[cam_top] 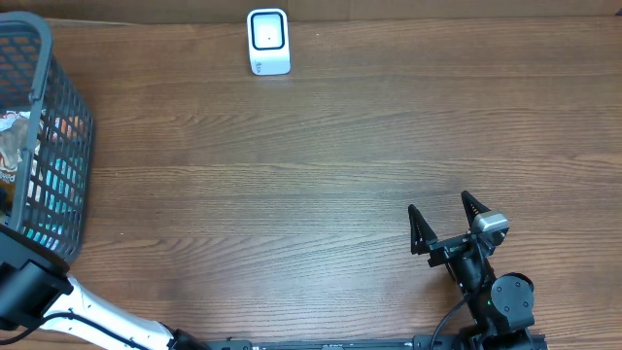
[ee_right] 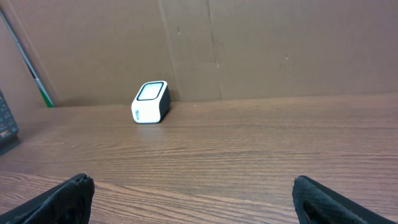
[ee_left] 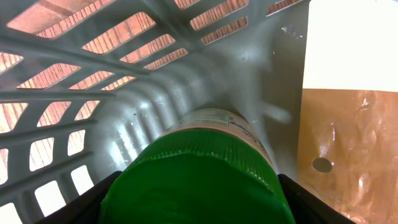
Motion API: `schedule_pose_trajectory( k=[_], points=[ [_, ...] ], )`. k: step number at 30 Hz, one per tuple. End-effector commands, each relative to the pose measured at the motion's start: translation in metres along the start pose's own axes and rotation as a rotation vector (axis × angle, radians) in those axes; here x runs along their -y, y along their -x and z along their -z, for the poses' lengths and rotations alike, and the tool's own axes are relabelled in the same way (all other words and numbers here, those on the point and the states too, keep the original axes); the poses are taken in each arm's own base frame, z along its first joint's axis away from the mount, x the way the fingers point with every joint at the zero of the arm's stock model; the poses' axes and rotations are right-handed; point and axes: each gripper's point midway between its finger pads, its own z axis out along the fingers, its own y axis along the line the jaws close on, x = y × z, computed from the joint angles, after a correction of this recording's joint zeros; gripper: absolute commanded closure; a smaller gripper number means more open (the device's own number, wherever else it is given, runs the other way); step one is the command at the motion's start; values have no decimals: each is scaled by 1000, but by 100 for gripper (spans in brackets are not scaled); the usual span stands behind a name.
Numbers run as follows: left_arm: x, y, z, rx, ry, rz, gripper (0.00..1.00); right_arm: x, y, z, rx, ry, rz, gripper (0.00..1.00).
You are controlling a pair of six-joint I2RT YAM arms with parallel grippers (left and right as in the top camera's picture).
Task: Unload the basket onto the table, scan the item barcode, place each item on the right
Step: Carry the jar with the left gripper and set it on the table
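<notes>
Overhead: right pincer (cam_top: 442, 222) sits well above the wooden counter (cam_top: 321, 165), jaws spread wide, nothing btwn them. The white barcode scanner (cam_top: 268, 42) stands ahead of it and off to its left, well apart. The grey mesh basket (cam_top: 58, 126) is far to that pincer's left at the counter edge, w/ assorted goods inside. The left arm (cam_top: 92, 313) reaches toward the basket, its pincer not seen here. Left wrist view: left pincer (ee_left: 198, 194) is down inside the basket, and the task item, a green-capped bottle (ee_left: 208, 140), lies dead ahead btwn its jaws. The ribbed cap is nearest the pincer, the labelled body beyond, so the long axis runs straight away from the pincer toward the basket wall. Jaws are partway in, one dark finger close on each side of the cap. They're clamped on it. A brown packet (ee_left: 348, 155) lies just right of the bottle. No barcode readable from here. Right wrist view: scanner is ahead-left across bare counter and both fingers are far apart, holding nothing. Judgement: left arm is clearly the nearer one. The pick turns on lifting back along the bottle's axis clear of wall and packet.
</notes>
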Motion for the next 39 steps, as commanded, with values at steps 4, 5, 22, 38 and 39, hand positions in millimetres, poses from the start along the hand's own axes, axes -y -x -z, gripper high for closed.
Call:
schedule_pose_trajectory(
  k=[4, 5, 22, 38, 39],
  points=[
    [8, 2, 13, -17, -59, -2, 53, 2, -2, 0, 2, -5, 1, 0],
    [10, 5, 21, -10, -84, 1, 53, 2, -2, 0, 2, -6, 0, 0],
    [92, 34, 342, 423, -835, -71, 55, 2, -2, 0, 2, -6, 0, 0],
    [229, -222, 459, 335, -983, -790, 54, 2, -2, 0, 2, -5, 0, 0],
    [237, -234, 454, 316, -969, -828, 54, 2, -2, 0, 2, -5, 1, 0]
  ],
)
